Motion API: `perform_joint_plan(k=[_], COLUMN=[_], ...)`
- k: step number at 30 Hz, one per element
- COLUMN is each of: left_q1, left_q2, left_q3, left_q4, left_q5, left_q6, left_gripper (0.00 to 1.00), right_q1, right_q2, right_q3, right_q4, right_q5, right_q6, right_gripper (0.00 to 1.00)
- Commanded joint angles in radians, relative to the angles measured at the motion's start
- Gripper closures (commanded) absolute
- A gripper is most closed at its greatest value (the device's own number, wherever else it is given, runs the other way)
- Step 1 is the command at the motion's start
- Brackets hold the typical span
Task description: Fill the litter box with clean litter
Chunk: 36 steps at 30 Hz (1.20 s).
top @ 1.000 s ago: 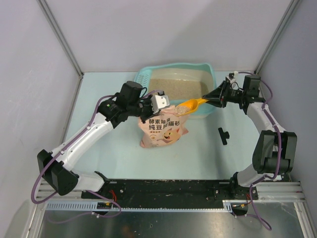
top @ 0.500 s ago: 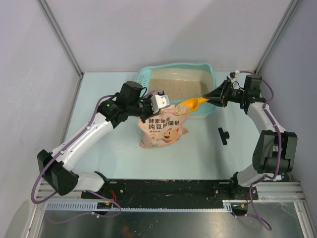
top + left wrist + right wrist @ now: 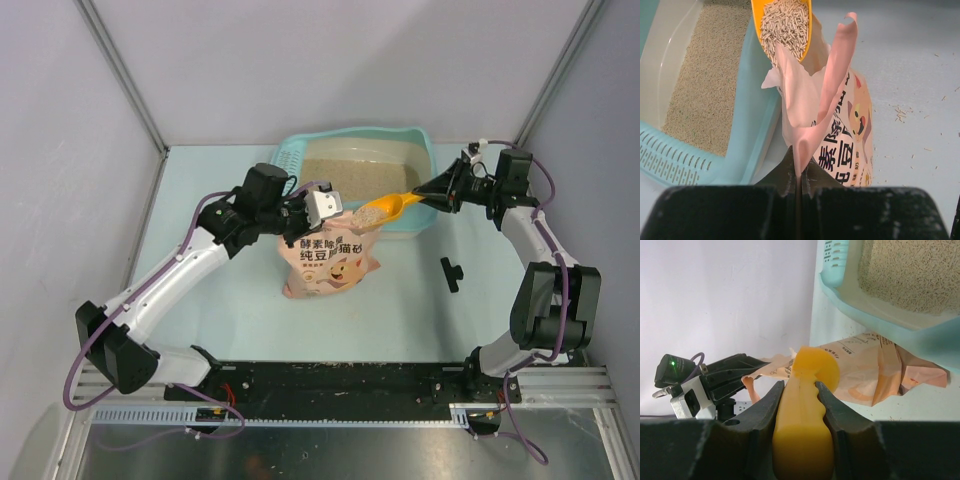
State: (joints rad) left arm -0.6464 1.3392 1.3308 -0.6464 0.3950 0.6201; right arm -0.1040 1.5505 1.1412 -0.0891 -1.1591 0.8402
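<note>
Your right jaws are clamped on the handle of the scoop [image 3: 388, 208]. Over the last second they have drawn it up and back a touch, so its loaded bowl now hangs just above the mouth of the bag [image 3: 330, 262], close beside the near wall of the box [image 3: 425, 150]. Your left jaws are pressed together on the bag's torn top edge, holding it upright and open on the table [image 3: 420, 300]. Litter [image 3: 355, 175] already lies across the box floor, and another heap rides in the scoop. Scooping looks finished for this load. Next, carry it over the wall and tip it, holding the bowl level on the way so nothing spills.
</note>
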Motion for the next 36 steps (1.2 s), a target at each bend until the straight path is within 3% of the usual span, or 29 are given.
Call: perform_joint_plan(k=[1,11,19,25,29,36], left_q1=[-0.001,0.019,0.037,0.042,0.044,0.054], left_q2=[-0.011,0.031,0.089,0.098,0.080,-0.001], left_q3=[0.067,0.065,0.108,0.117,0.107,0.045], left_q4=[0.117,0.126,0.139,0.140,0.140,0.140], left_q5=[0.015,0.011,0.034,0.036,0.024,0.007], left_q6=[0.015,0.029,0.026,0.023,0.018,0.015], left_gripper=[1.00,1.00,1.00,1.00,1.00,1.00], right_q1=[-0.008,-0.032,-0.054,-0.019,0.032,0.159], right_q2=[0.010,0.085,0.290,0.506,0.560,0.491], right_q3=[0.046,0.092,0.349,0.682,0.911,0.960], right_q4=[0.078,0.206,0.246,-0.062,-0.265,-0.405], right_q5=[-0.013,-0.036,0.018,0.209,0.362,0.584], right_q6=[0.034,0.122,0.129,-0.177,-0.386,-0.732], right_gripper=[1.00,1.00,1.00,1.00,1.00,1.00])
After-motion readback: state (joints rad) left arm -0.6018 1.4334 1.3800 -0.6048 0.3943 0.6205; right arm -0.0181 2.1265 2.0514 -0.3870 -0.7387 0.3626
